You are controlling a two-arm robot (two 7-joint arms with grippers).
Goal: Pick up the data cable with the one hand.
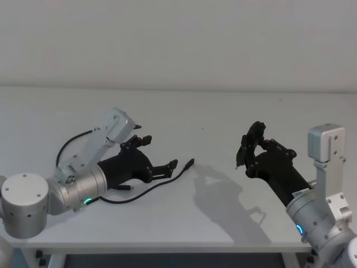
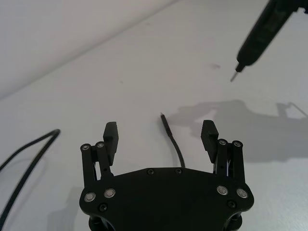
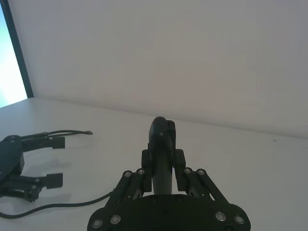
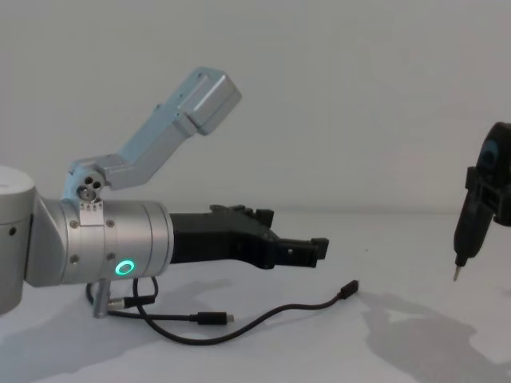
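Observation:
The data cable [image 1: 167,180] is a thin black cord lying looped on the white table, with one plug [image 1: 190,163] pointing right and another plug [image 1: 127,189] near the arm. My left gripper [image 1: 160,152] hovers low over it, open and holding nothing. In the left wrist view the cable [image 2: 172,142] runs up between the two fingers [image 2: 110,135], and its tip lies just beyond them. From the chest view the left gripper [image 4: 313,250] is above the cable [image 4: 271,313], not touching it. My right gripper [image 1: 249,146] is raised at the right, shut on a dark pen-like tool [image 3: 161,144].
The white table [image 1: 212,111] stretches back to a plain wall, and its front edge [image 1: 167,244] runs close below the arms. More of the cable's loop [image 2: 29,154] lies to the side of the left gripper. The pointed tool tip [image 4: 457,273] hangs above the table at right.

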